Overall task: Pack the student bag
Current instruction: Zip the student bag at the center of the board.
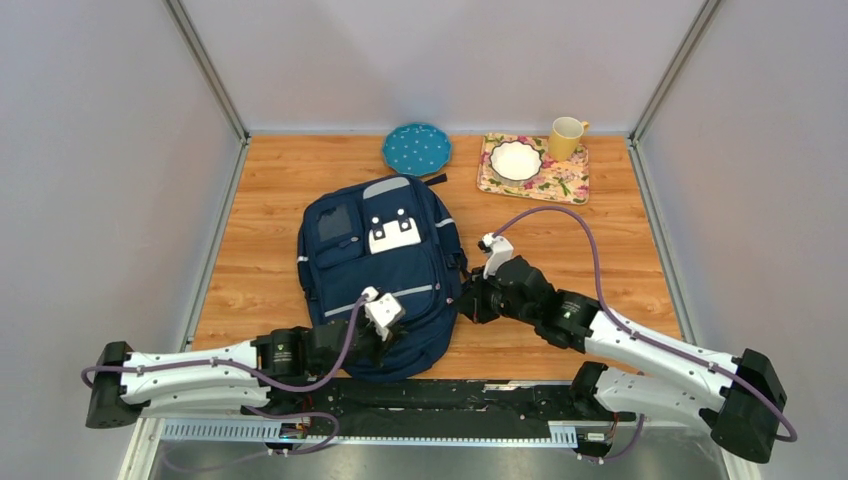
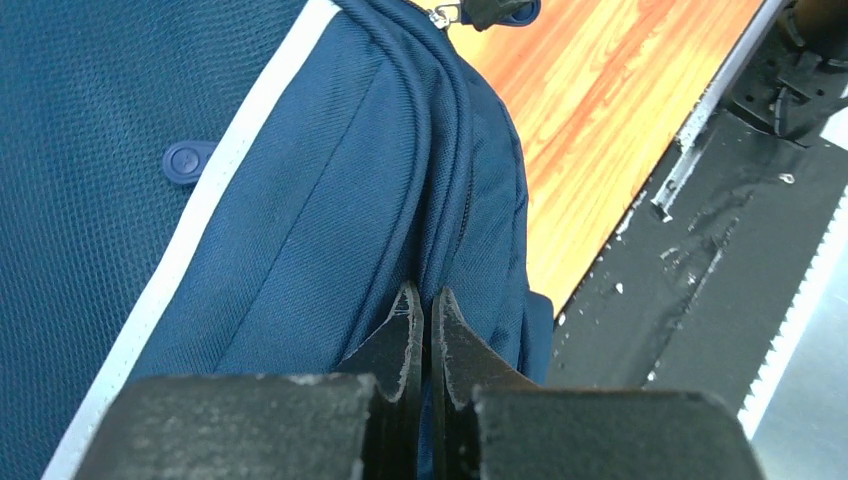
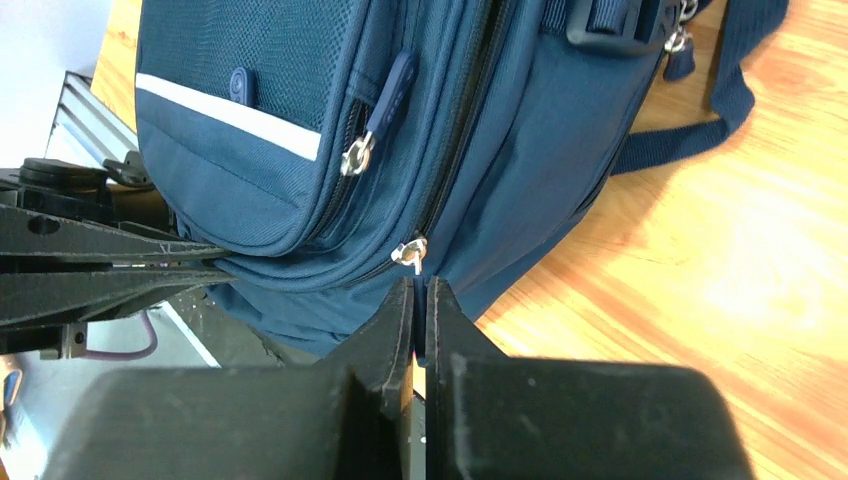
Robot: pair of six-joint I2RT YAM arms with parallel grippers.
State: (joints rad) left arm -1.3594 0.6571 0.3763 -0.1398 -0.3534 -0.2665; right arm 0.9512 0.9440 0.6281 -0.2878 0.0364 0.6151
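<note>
Top view, bag position: The student bag (image 1: 400, 270) lies flat, front face up, on the worktop (image 1: 270, 200) between both claws. Its bottom end reaches the near edge.
Top view, left claw: The left claw (image 1: 392, 338) sits over the middle of the bag's near half. The wrist hides the jaws here.
Top view, right claw: The right claw (image 1: 468, 300) meets the bag's side seam.
Top view, open room: Bare worktop lies outboard of each claw. Far ahead of both, past the bag's top end, stand a teal plate (image 1: 416, 148) and a floral tray (image 1: 535, 180) with a yellow mug (image 1: 566, 137). Walls close both sides.
Left wrist view, claw state: The jaws are pressed together, with the tips at the bag's side piping beside a zip line. Whether fabric is caught cannot be told.
Left wrist view, edge: The worktop ends at a black base plate (image 2: 700, 250) just right of the claw.
Right wrist view, claw state: The jaws are pressed together, with a metal zip pull (image 3: 408, 252) just ahead of the tips. A grip on it cannot be confirmed.
Right wrist view, room: Open worktop lies right of the claw. A strap (image 3: 700, 130) trails ahead to the right.
Handling, judged: The bag is soft and sagging and not fragile. Flat panels likely slip from a pinch.
Grasp points, judged: Use the zip pulls, the strap or the seam piping.
</note>
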